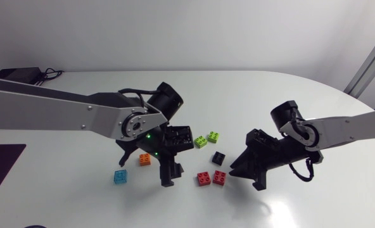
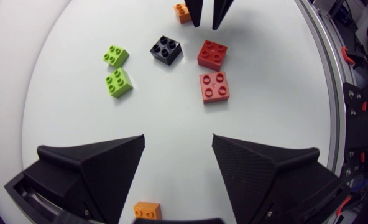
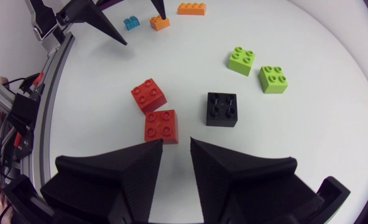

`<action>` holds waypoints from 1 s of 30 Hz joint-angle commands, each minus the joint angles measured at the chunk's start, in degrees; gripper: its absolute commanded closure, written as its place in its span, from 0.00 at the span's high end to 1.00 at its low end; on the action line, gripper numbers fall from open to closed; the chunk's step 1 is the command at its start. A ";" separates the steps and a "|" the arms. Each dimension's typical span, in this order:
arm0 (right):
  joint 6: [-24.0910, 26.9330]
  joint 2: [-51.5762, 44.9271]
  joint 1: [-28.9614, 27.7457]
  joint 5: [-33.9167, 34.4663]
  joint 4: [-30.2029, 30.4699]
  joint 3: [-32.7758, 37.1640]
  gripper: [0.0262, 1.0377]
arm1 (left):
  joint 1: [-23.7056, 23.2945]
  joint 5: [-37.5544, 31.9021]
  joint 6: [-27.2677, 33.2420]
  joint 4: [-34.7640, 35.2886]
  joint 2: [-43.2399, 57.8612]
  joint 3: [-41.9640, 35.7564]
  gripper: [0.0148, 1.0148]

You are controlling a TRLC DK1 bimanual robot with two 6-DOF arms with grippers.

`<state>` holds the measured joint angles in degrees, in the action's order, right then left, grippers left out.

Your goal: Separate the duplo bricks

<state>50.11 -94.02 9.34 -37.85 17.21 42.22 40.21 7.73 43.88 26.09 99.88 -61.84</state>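
Black left hand (image 2: 178, 140) gapes over small orange brick (image 2: 147, 210); right hand (image 3: 176, 143) barely parted.

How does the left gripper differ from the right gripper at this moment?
The left gripper has its fingers wide apart; the right gripper leaves only a narrow gap. An orange brick lies beneath the left gripper, while a red brick lies just ahead of the right gripper. Both are open and hold nothing.

Two red bricks (image 1: 204, 178) adjacent, between left fingers (image 1: 167, 179) and right fingers (image 1: 239, 168)
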 commanded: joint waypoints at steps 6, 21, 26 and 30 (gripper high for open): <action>-0.71 -5.47 0.59 2.43 -2.97 1.38 0.27 | -1.53 0.45 0.16 0.02 -3.64 3.48 0.85; -3.88 -7.50 7.62 4.45 -4.29 3.22 0.27 | -4.35 0.45 0.68 -3.94 -2.67 4.45 0.86; -3.70 -2.05 4.28 4.10 -2.53 3.13 0.27 | -5.40 0.45 0.16 -7.80 4.01 -0.73 0.86; -3.70 3.49 0.59 2.43 0.45 4.19 0.27 | -4.79 0.45 -1.87 -9.56 11.57 -8.12 0.85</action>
<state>47.29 -93.19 11.29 -34.76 16.23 45.10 35.22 7.73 43.59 17.45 107.61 -65.91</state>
